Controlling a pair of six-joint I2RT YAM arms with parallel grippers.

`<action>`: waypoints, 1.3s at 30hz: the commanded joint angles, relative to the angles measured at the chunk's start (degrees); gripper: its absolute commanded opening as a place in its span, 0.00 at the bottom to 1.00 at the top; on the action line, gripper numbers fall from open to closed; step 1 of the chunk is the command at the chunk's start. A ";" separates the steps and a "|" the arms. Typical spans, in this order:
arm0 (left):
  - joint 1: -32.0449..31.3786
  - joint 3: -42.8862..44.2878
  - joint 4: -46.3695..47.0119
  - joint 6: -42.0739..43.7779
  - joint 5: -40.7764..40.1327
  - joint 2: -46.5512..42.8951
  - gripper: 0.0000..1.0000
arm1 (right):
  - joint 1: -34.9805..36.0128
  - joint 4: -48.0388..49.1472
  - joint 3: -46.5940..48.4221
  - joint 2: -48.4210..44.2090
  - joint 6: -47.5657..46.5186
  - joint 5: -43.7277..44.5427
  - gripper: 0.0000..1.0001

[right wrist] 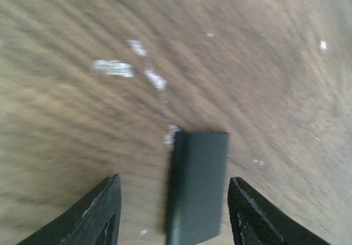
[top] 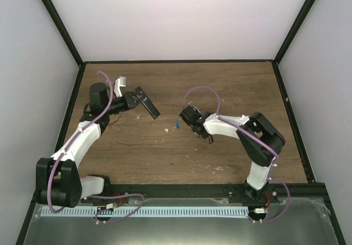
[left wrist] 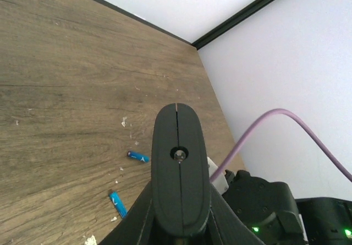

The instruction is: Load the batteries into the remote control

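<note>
L gripper (top: 144, 103) clamped; R gripper (right wrist: 173, 203) apart

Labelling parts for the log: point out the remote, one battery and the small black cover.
remote (top: 147, 104): top view, middle of the bar.
battery (left wrist: 138, 157): left wrist view, blue body.
cover (right wrist: 198, 187): right wrist view, centre of its face.

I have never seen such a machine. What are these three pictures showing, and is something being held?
Two robot arms stand at the near edge of a wooden table. One picture looks down from above; the other two come from a camera on each wrist. The left gripper is shut on the remote control, a slim black bar held above the table. The right gripper is open, with a small black cover piece lying between its fingers, not gripped. Two blue batteries lie on the table among white specks.
</note>
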 commanded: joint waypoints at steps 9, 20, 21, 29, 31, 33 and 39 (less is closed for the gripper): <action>2.27 0.80 -1.67 1.46 -1.38 -3.75 0.00 | -2.25 2.62 3.73 -12.41 1.00 -26.75 0.69; 3.38 -3.43 -0.46 0.50 -1.06 -6.78 0.00 | -5.32 1.42 13.49 -0.44 2.87 -36.50 0.51; 3.38 -3.72 -0.27 0.34 -1.05 -6.96 0.00 | -5.72 1.76 14.01 0.57 2.32 -36.57 0.51; 3.48 -4.75 -0.10 0.31 -0.87 -7.89 0.00 | -7.70 2.85 17.94 6.31 -3.26 -34.49 0.52; 3.58 -4.72 -0.18 0.40 -0.87 -7.92 0.00 | -8.37 2.96 18.31 7.09 -4.23 -34.43 0.53; 3.56 -4.63 -0.17 0.39 -0.81 -7.84 0.00 | -9.02 3.12 18.53 7.69 -5.19 -34.98 0.53; 3.65 -4.52 0.23 0.10 -0.72 -7.23 0.00 | -10.75 3.17 19.95 10.62 -8.60 -37.26 0.50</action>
